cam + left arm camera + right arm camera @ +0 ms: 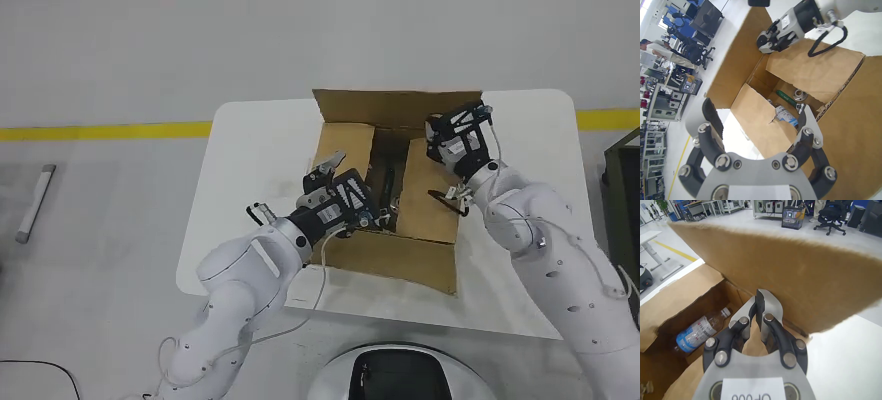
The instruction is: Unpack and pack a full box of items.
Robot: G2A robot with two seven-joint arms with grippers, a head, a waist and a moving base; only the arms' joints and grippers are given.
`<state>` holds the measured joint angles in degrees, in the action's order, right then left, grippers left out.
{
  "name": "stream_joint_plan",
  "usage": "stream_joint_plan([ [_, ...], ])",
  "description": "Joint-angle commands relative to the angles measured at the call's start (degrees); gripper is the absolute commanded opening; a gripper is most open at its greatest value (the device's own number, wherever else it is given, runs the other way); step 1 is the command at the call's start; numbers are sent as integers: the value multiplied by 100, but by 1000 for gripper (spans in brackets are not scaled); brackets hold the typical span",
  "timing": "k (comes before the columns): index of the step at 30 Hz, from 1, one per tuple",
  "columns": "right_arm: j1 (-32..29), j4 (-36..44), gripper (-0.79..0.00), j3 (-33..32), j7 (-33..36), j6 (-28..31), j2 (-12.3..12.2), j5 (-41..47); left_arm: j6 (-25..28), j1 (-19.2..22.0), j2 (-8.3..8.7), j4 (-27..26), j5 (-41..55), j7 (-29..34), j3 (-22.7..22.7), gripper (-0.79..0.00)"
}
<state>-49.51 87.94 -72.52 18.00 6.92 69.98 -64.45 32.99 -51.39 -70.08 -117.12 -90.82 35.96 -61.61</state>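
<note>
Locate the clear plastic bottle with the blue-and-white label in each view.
Top view: cannot be made out in the brown cardboard box's dark opening.
Left wrist view: clear plastic bottle on the box floor beside a green-handled tool.
Right wrist view: bottle lying inside, half under a flap.
Shared landmark: the box.

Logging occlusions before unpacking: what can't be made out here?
- Cardboard box interior, top view: mostly covered by its own flaps.
- Green-handled wrench head, left wrist view: partly behind a finger of the left gripper.
- Bottle base, right wrist view: deep in shadow inside the box.
</note>
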Motion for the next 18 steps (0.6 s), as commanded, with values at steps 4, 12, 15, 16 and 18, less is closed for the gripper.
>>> stream_joint_plan([
  [4,711,-988,-785,233,-115,-231,121,304,0,0,0,0,0,0,0,0],
  [12,1160,-1534,-785,399,-111,-134,242,838,0,0,0,0,0,0,0,0],
  [15,1090,-1493,-785,350,-112,-124,245,952,0,0,0,0,0,0,0,0],
  [16,1071,-1463,-785,346,-88,-116,243,947,0,0,0,0,0,0,0,0],
  [18,1032,-1374,-785,340,-103,-35,235,879,0,0,0,0,0,0,0,0],
])
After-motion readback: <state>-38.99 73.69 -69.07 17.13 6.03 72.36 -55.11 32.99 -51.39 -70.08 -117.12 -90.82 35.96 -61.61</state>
